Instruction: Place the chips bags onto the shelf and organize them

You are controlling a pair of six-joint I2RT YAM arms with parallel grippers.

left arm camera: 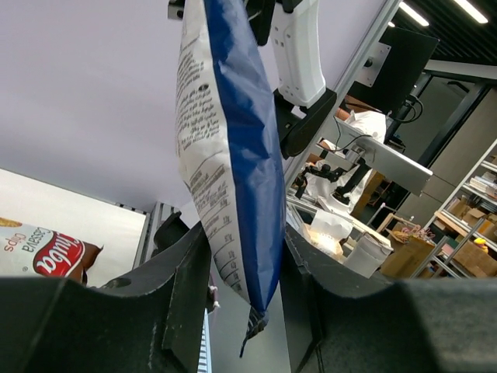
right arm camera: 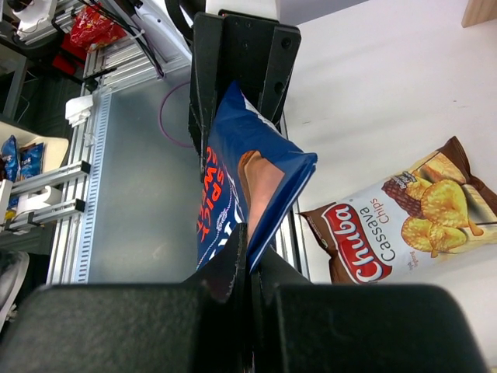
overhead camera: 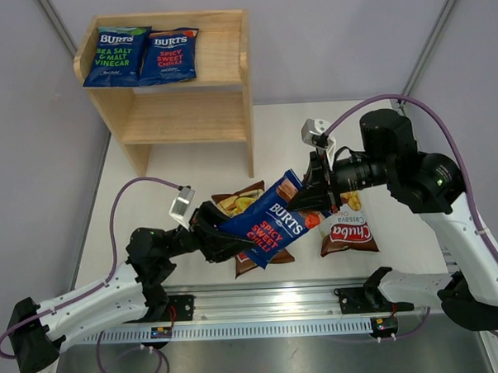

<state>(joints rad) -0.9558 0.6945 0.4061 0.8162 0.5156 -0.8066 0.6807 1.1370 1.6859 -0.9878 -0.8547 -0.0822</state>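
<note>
A blue Burts "Spicy Sweet Chilli" bag point(overhead camera: 271, 223) hangs in the air between my two grippers, above the table's near middle. My right gripper point(overhead camera: 319, 192) is shut on its upper end point(right arm camera: 233, 179). My left gripper point(overhead camera: 214, 233) stands open around its lower end point(left arm camera: 233, 155), with a gap on one side. One Chuba bag point(overhead camera: 347, 228) lies flat to the right. Another Chuba bag point(overhead camera: 237, 202) lies partly hidden under the held bag. Two Burts bags, sea salt point(overhead camera: 115, 56) and spicy point(overhead camera: 169, 56), lie side by side on top of the wooden shelf point(overhead camera: 227, 63).
The shelf stands at the far left of the white table; its lower tier point(overhead camera: 188, 115) holds nothing. An aluminium rail point(overhead camera: 262, 306) with the arm bases runs along the near edge. Grey walls close in both sides.
</note>
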